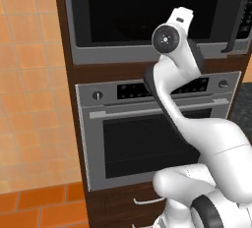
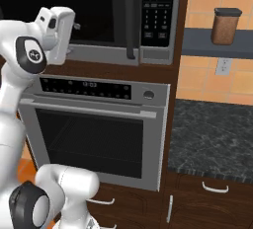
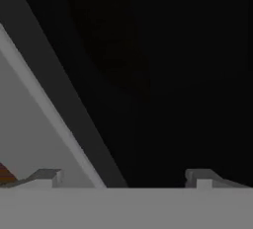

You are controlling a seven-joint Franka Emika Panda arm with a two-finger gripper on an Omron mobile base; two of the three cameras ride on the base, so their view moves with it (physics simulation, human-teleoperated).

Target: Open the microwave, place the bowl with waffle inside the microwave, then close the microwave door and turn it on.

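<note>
The microwave [image 1: 78, 50] is built in at the top of the cabinet, grey-framed, with its dark button panel [image 2: 158, 11] on the right. Its door [image 1: 123, 11] is a wide black glass panel that lies flush with the frame. A black vertical bar handle [image 2: 130, 20] runs down its right side. My gripper [image 2: 73, 38] is raised close in front of the lower left part of the glass, left of the handle. In the hand view the gripper [image 3: 126, 176] is open, fingertips [image 3: 49, 176] wide apart with nothing between them, facing the black glass and its grey rim. The bowl with waffle is out of view.
A silver oven [image 1: 147, 138] with a horizontal handle and two knobs sits right below the microwave. To the right are a dark stone counter [image 2: 212, 139], a shelf with a brown jar [image 2: 226, 25], and drawers [image 2: 215, 188] below. Orange tiled wall [image 1: 29, 99] lies to the left.
</note>
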